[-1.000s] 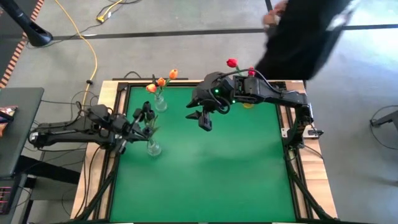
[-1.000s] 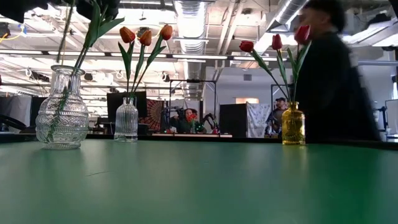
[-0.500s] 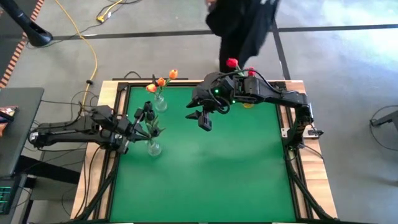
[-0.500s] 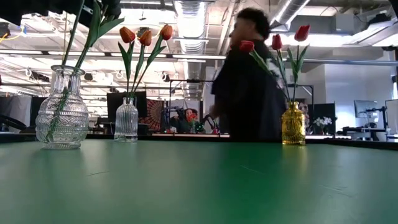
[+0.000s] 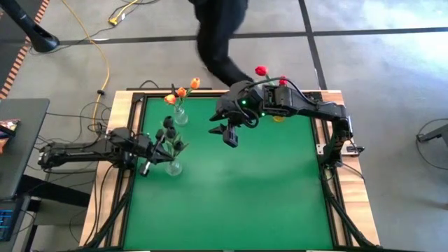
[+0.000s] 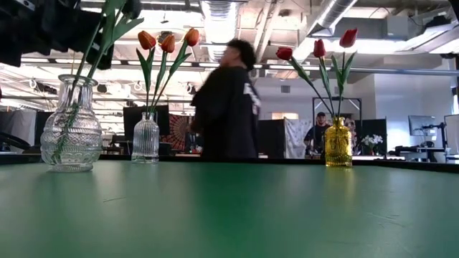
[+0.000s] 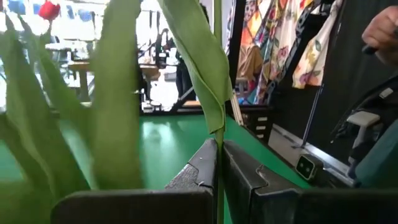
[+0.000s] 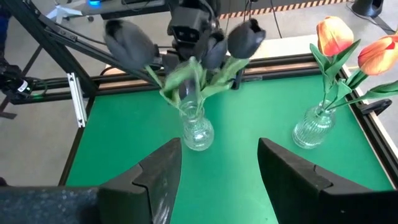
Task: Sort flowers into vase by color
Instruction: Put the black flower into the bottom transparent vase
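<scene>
My left gripper (image 5: 148,165), at the left of the high view, is clamped on a green stem (image 7: 219,163) beside the dark tulips (image 8: 186,46); my right gripper (image 5: 225,133), upper center, hangs with fingers apart, holding nothing.

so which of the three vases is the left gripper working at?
The round clear vase holding the dark tulips. The left gripper is shut on a stem there. The ribbed clear vase has orange tulips, the yellow vase red ones.

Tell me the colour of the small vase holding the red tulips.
Yellow, a glassy amber-yellow vase. It shows best in the low view, where the red tulips stand in it.
</scene>
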You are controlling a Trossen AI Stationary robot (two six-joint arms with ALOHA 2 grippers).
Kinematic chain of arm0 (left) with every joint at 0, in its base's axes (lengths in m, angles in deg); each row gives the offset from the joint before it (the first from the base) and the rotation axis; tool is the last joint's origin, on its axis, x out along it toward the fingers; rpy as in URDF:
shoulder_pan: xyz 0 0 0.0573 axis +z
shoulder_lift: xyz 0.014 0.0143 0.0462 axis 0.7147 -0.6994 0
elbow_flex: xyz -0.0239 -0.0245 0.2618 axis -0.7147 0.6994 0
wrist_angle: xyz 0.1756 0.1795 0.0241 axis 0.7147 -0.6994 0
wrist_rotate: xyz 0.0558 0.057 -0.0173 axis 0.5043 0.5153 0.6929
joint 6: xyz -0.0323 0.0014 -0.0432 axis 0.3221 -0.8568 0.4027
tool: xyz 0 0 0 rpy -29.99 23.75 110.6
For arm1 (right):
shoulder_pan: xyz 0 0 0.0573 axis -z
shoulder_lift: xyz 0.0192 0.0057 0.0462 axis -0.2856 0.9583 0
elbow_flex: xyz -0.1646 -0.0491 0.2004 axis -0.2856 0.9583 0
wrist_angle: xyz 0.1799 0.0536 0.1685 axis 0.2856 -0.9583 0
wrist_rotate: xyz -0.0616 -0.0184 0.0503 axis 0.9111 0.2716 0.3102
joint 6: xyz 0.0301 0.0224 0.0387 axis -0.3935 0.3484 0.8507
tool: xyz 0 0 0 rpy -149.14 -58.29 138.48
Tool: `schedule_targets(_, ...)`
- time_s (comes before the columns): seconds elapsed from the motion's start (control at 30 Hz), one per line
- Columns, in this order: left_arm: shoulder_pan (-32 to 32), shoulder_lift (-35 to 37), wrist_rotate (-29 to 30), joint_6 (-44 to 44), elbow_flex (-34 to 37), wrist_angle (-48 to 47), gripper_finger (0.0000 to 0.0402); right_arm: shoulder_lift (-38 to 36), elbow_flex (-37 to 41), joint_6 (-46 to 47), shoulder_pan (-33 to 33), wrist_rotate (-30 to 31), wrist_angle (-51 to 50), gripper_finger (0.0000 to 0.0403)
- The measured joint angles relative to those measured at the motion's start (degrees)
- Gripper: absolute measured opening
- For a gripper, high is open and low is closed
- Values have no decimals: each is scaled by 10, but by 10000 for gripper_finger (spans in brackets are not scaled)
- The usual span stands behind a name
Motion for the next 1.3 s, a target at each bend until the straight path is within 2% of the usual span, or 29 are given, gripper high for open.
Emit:
schedule_targets(0.13,0,6,6,15,4,-4,0,0,0,0,1,0,2,238)
schedule_targets(0.33,0,5,67,62,4,-5,0,0,0,-1,1,0,2,238)
schedule_targets(0.7,0,5,68,65,3,-8,0,0,0,-2,1,0,1,238)
schedule_targets(0.93,0,5,43,66,3,-13,3,0,0,-2,1,0,1,238)
schedule_targets(1.07,0,5,43,66,3,-12,29,0,0,-2,1,0,1,238)
schedule_targets(1.3,0,5,31,67,3,-12,102,0,0,-2,1,0,1,238)
